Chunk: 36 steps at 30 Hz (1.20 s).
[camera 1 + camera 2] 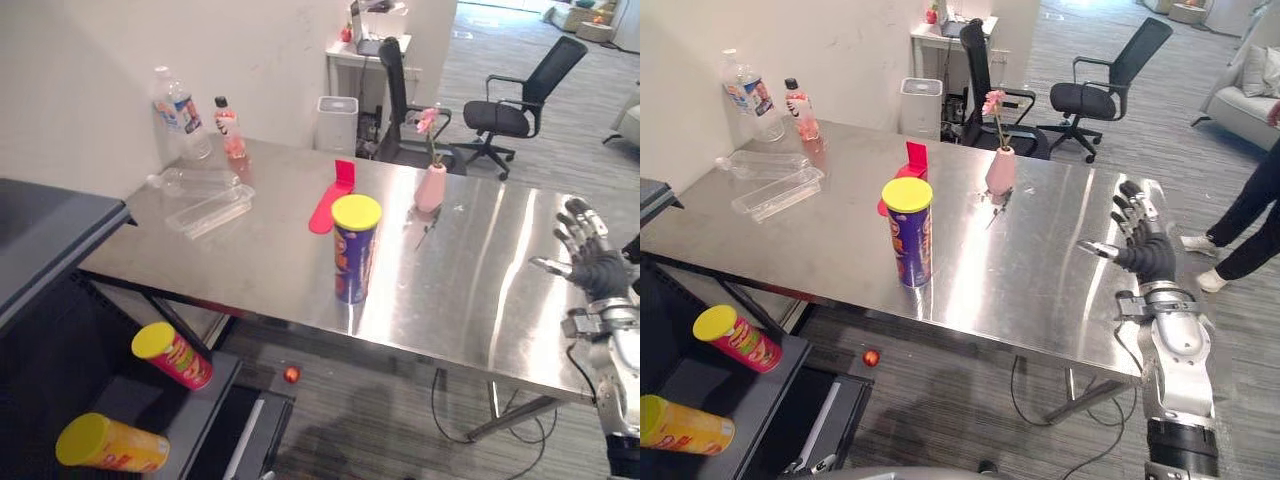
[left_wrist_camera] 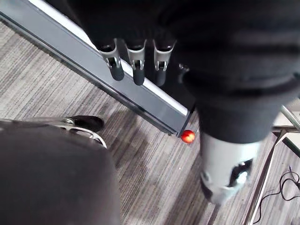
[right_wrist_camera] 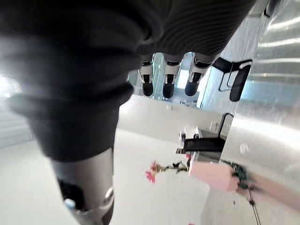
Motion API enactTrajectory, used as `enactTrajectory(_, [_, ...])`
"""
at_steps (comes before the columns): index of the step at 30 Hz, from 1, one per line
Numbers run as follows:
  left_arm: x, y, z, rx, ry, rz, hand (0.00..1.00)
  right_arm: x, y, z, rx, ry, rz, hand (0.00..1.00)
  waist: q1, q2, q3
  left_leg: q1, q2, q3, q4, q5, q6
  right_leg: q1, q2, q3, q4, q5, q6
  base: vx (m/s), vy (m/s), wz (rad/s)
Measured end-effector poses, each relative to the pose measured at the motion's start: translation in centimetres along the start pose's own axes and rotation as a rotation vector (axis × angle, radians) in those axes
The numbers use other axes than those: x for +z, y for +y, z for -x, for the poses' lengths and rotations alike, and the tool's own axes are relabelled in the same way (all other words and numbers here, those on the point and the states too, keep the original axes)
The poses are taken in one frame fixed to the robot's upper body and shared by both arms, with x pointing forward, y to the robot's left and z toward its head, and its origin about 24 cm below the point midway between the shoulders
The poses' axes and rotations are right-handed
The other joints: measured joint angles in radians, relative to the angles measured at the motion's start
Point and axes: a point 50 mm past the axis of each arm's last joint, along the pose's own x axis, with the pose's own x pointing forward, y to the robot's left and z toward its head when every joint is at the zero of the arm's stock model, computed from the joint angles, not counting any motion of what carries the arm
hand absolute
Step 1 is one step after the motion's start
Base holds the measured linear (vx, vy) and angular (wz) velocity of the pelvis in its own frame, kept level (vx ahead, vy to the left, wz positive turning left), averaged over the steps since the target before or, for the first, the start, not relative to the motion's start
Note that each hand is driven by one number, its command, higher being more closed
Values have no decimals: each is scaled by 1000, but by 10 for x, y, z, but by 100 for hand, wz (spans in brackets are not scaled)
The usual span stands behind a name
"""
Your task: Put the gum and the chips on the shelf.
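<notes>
Fingers of my right hand [image 1: 1148, 255] are spread wide and hold nothing, raised over the near right edge of the tabletop [image 1: 1040, 270]. Well to its left the blue chips can [image 1: 910, 235] stands upright, with a red flat case [image 1: 916, 158] just behind it. My left hand [image 2: 137, 70] hangs over the floor with straight, empty fingers, beside the shelf [image 2: 61, 38].

A person's legs [image 1: 1252, 215] are cut off at the right eye view's edge; the orange chips can [image 1: 690, 428] runs off its corner.
</notes>
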Motion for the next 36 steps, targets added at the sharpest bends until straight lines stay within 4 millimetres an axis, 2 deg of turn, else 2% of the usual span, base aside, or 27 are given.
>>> enactTrajectory(5, [-5, 2, 2, 5, 6, -2, 0, 1, 16, -8, 92, 2, -14, 0, 1, 0, 1, -14, -4, -19, 1, 6, 6, -1, -8, -20, 0, 1, 1, -23, 2, 12])
enactTrajectory(8, [-9, 3, 3, 4, 15, -10, 0, 2, 23, -11, 135, 3, -8, 0, 16, 3, 5, -15, -6, -25, 0, 7, 8, 0, -12, -26, 1, 1, 1, -16, 9, 5])
enactTrajectory(19, [-8, 3, 3, 1, 13, -23, 0, 9, 47, -26, 237, -18, -25, 0, 27, 9, 27, -32, -15, -51, 1, 16, 12, 2, -16, -50, 6, 1, 1, -9, 4, 7])
enactTrajectory(26, [-8, 2, 3, -8, 13, -43, 0, 10, 65, -26, 326, -20, -31, 0, 29, 12, 49, -33, -18, -66, 1, 20, 18, 3, -26, -62, 22, -6, 10, -15, 6, 7])
enactTrajectory(30, [-8, 3, 3, -6, 13, -46, 0, 14, 79, -30, 400, -36, -36, 0, 36, 9, 53, -34, -20, -68, 1, 21, 20, 3, -29, -63, 24, -6, 10, -4, 3, 1])
enactTrajectory(33, [-7, 2, 3, -7, 13, -52, 0, 16, 83, -32, 428, -43, -36, 0, 51, 11, 53, -35, -22, -71, 1, 23, 20, 4, -28, -66, 24, -6, 10, -2, 1, 1])
enactTrajectory(36, [-8, 2, 3, -5, 14, -54, 0, 20, 91, -35, 463, -57, -34, 0, 53, 12, 58, -38, -25, -76, 0, 26, 21, 4, -28, -71, 24, -6, 10, -9, 4, 5])
